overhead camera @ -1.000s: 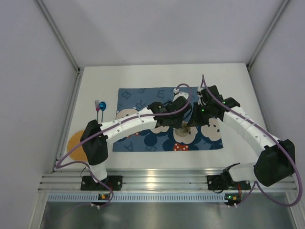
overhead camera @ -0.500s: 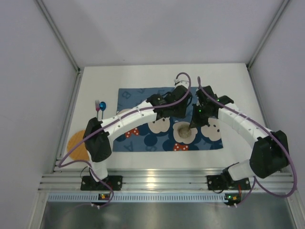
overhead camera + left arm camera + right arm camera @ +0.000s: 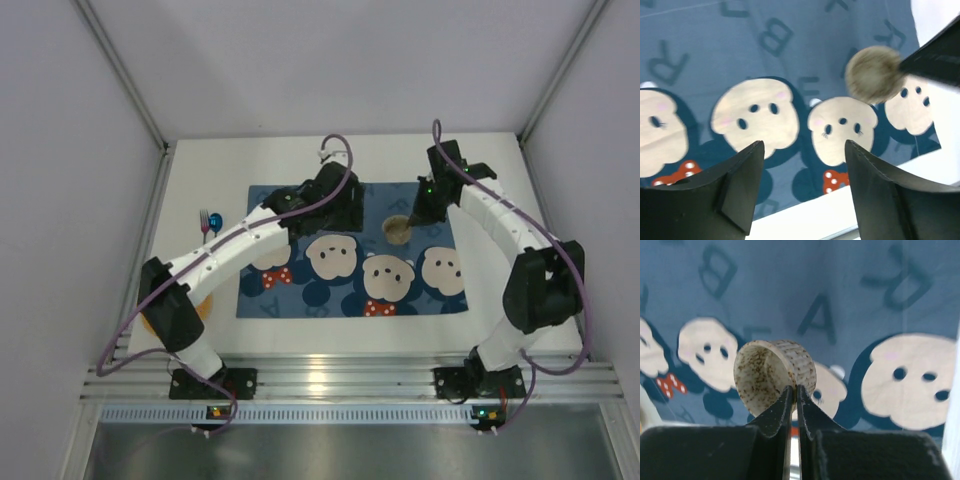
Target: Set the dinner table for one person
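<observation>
- A ribbed metal rail (image 3: pixel 320 375) is running along the near edge, and both arms are standing on it side by side.
- The white table (image 3: pixel 200 170) is lying just behind the rail and is spreading to the walls on the far side, under everything else.
- A dark-blue mat (image 3: pixel 300 295) with mouse faces and letters is lying flat in the middle of the table.
- The left gripper (image 3: pixel 805 165) is hanging over the far middle part of the mat. Its fingers (image 3: pixel 740 185) are standing wide apart, and the mat and a strip of the white table are showing between them.
- The right gripper (image 3: pixel 795 395) is reaching over the far right part of the mat. Its fingers are pressed close together and are pinching the right wall of a small speckled beige cup (image 3: pixel 774 375).
- The cup is tilting, with its mouth turned toward the right wrist camera. I cannot tell if it is touching the mat.
- A fork (image 3: pixel 204 222) and a blue spoon (image 3: pixel 217 221) are lying just beside each other on the bare table, left of the mat.
</observation>
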Controlling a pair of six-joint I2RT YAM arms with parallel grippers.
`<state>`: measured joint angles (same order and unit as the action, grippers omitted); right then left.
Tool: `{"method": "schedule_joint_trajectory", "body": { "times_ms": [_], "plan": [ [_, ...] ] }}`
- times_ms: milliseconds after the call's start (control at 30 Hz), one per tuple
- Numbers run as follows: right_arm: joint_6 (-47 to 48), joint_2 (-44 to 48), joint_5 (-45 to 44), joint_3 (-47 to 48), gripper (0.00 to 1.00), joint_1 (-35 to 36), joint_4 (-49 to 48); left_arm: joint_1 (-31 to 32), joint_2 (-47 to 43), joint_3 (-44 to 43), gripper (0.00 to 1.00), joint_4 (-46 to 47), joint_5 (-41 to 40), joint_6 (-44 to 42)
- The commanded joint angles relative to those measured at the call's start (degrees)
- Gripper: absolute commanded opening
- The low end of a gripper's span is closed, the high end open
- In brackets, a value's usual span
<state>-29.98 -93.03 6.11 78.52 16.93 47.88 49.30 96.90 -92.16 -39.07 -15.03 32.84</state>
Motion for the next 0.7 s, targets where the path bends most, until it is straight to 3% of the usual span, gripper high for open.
{"method": "schedule_joint_trajectory", "body": {
  "times_ms": [0,33,300,667],
  "plan": [
    [1.2,-4.8,-1.2,7.7,0.00,-5.3,-0.5,-5.0,-7.7,4.9,0.72,-0.6,-1.2,-0.8],
    [1.7,-6.3,-1.3,9.0,0.00,-6.1,-0.5,-6.0,-9.9,5.9,0.79,-1.0,-1.3,-1.0],
    [1.6,-19.5,-3.3,20.2,0.00,-10.2,-2.9,-17.2,-19.5,14.8,0.82,-5.7,-0.4,-2.8],
    [-0.8,-23.5,-2.9,13.6,0.00,-11.9,-16.5,-24.8,-23.3,17.9,0.85,-9.5,-0.4,-5.9]
  ]
}}
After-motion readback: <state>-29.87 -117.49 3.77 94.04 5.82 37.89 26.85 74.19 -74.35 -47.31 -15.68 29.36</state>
